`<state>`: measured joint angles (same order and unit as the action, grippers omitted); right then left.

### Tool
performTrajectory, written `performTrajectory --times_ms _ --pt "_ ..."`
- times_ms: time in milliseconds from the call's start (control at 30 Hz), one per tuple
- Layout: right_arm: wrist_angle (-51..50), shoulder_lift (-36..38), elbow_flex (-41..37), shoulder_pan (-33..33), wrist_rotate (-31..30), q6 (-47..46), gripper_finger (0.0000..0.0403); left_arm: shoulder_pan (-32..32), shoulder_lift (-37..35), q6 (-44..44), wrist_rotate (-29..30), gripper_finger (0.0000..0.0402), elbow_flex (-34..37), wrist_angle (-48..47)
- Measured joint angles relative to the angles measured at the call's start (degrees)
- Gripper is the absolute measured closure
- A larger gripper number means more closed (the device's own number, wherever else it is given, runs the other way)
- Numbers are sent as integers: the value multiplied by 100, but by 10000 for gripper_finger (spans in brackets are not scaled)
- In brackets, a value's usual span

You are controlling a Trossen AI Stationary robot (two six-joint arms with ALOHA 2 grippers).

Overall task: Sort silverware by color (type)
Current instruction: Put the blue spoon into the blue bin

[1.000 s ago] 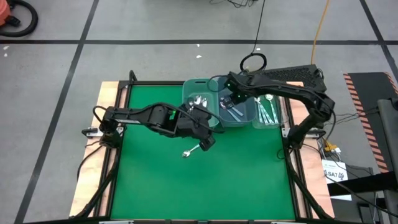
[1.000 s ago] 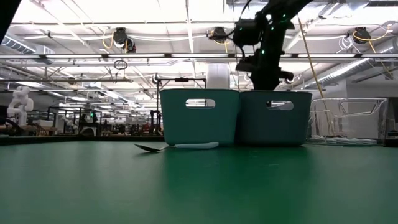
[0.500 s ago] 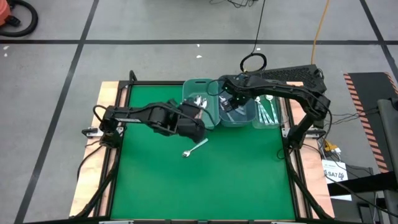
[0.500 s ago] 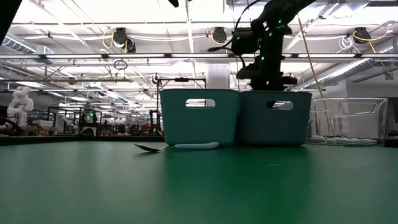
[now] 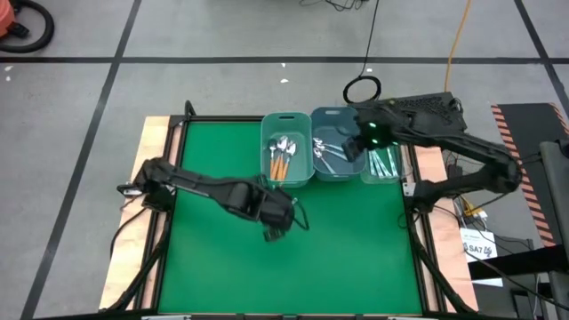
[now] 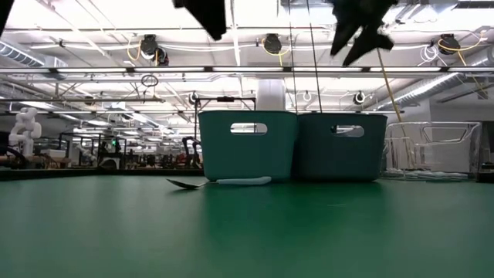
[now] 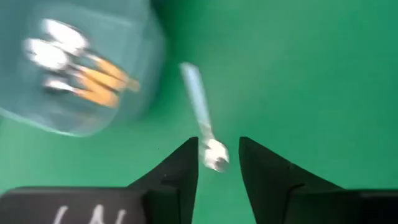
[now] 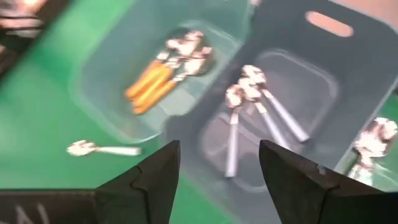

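One silverware spoon (image 7: 196, 99) with a light blue handle lies flat on the green mat, also seen in the low view (image 6: 231, 181). My left gripper (image 7: 217, 146) hangs open above it, a finger on either side of the bowl and well clear of the table (image 6: 204, 11). My right gripper (image 8: 217, 165) is open and holds nothing. It hangs high above the bins (image 5: 356, 149). The left bin (image 5: 286, 133) holds orange-handled spoons (image 8: 152, 81), the middle bin (image 5: 333, 124) light blue ones (image 8: 267, 112) and the right bin (image 5: 384, 173) green ones.
The three bins stand side by side at the mat's far edge (image 6: 247, 143). A wooden border (image 5: 156, 133) frames the mat. Open green mat (image 5: 356, 258) stretches from the spoon to the near edge.
My right gripper has lifted out of the middle bin and drawn back toward the table's right edge. My left gripper has swung from beside the left bin toward the near edge and come down over the spoon on the mat. The spoon has not moved.
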<state>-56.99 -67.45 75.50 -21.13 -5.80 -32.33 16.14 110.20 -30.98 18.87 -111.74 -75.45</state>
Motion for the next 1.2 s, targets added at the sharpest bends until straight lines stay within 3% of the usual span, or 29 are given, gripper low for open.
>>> performTrajectory --times_ms 100,200,333,500,667,1200 --pt "-66 450 0 461 -17 -263 188 61 -24 -398 -612 293 721 875" --pt "-80 719 2 945 -20 -623 188 -26 8 -909 -919 288 1310 1127" --pt "-107 855 2 1644 -182 -981 188 -243 -10 -1252 -1232 249 1971 1566" --pt "-119 805 2 2443 -772 -1137 188 -540 -17 -962 -1468 191 2474 2075" --pt "-118 671 2 2911 -1212 -1260 188 -725 -11 -943 -1444 179 2581 2387" --pt "-271 374 2 3102 -1216 -952 188 -740 575 -1342 -1071 179 2590 2864"
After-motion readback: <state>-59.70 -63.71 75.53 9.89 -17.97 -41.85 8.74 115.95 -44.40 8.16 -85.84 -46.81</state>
